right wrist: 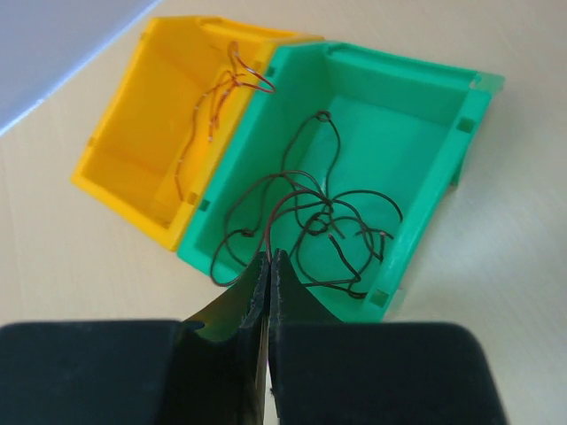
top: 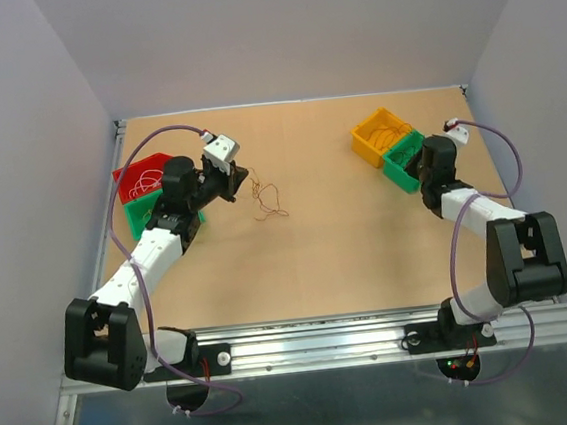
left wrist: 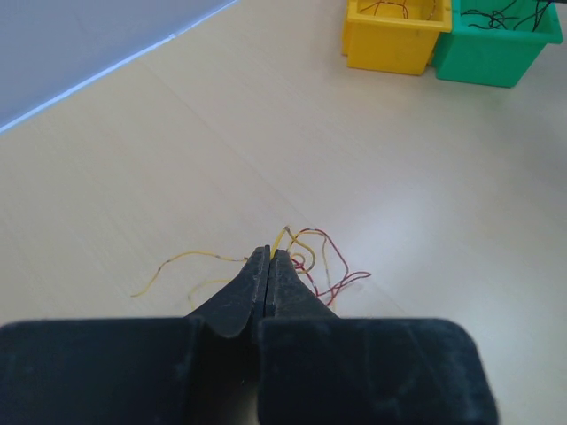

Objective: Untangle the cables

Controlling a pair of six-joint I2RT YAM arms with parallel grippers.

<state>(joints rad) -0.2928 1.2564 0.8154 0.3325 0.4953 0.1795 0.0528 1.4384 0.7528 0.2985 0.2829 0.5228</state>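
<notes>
Pressed together at the bottom of its wrist view, the left claw (left wrist: pixel 268 258) has its tips closed, and a yellow strand (left wrist: pixel 283 234) runs straight into them, so it looks pinched there. Just beyond the tips the tangle (left wrist: pixel 317 264) of hair-thin yellow and red wires hangs loose above the desk (left wrist: pixel 266 133), roughly mid-desk and left of centre in the overhead view. Well apart, on the far right, the right claw (right wrist: pixel 269 258) is likewise closed. It seems to nip one dark wire (right wrist: pixel 282 208) that leads into a loose heap in the green bin (right wrist: pixel 443 168), which touches the yellow bin (right wrist: pixel 133 168) holding a few reddish wires. Nothing anchors the tangle, so a pull from the left claw would likely carry the whole clump or cinch its loops tighter. So fine a strand could also slip from the tips unnoticed. On the right, lifting that wire might haul its neighbours out of the bin.
</notes>
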